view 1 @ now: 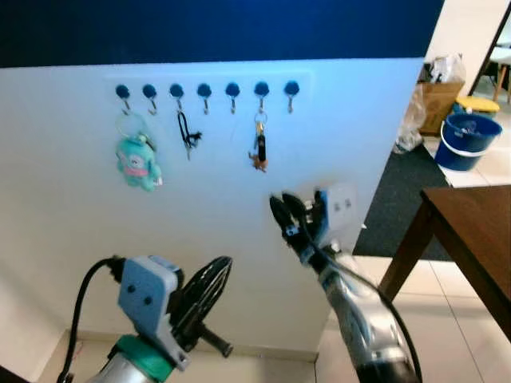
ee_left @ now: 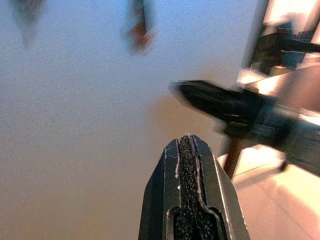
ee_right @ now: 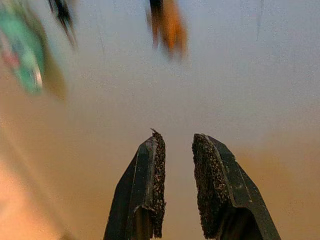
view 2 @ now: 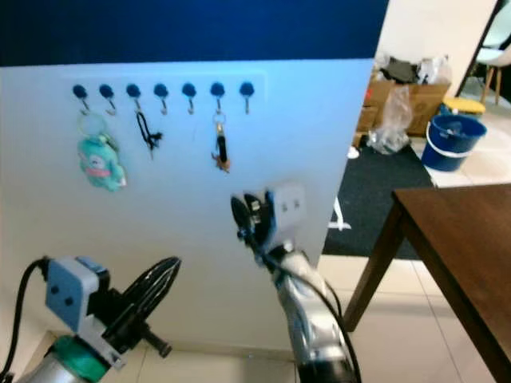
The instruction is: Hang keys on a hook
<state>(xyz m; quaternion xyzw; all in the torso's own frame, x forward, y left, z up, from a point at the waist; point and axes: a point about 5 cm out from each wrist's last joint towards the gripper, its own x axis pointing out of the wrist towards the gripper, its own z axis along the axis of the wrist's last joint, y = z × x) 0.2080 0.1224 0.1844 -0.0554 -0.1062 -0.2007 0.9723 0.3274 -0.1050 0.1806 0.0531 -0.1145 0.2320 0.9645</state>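
A row of blue-knobbed hooks [view 1: 204, 92] runs along a white wall panel. A bunch of keys with a black fob [view 1: 259, 148] hangs from the sixth hook, and shows blurred in the right wrist view as the keys [ee_right: 167, 22]. A teal plush keychain [view 1: 138, 163] and a black cord [view 1: 188, 134] hang further left. My right gripper [view 1: 284, 203] is raised below and slightly right of the keys, open by a narrow gap with nothing between its fingers [ee_right: 156, 165]. My left gripper [view 1: 222, 265] is low at the left, shut and empty, with its fingers [ee_left: 186, 165] pressed together.
A dark wooden table [view 1: 471, 231] stands at the right, close to my right arm. Beyond it are a dark rug [view 1: 407, 187], a blue bucket [view 1: 465, 140] and a cardboard box [view 1: 440, 100]. Pale floor tiles [view 1: 435, 319] lie below the wall.
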